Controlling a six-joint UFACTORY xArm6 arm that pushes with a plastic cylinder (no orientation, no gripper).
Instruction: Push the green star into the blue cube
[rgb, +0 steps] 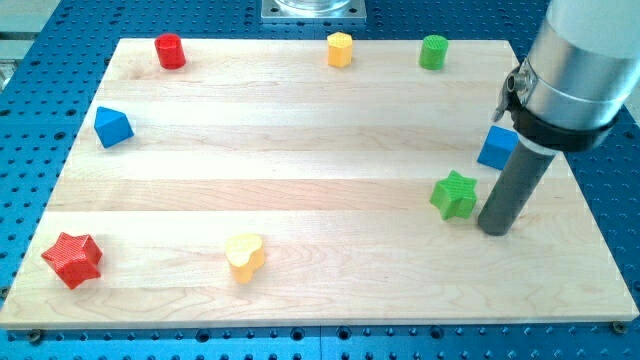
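The dark rod's tip rests just right of the green plastic star — no jaws fitted, nothing held; the blue plastic cube sits just above.

A pale wooden board with long grain stripes lies on a blue metal table full of small holes. At the view's top, a grey metal plate stands behind the board. The light is even and soft
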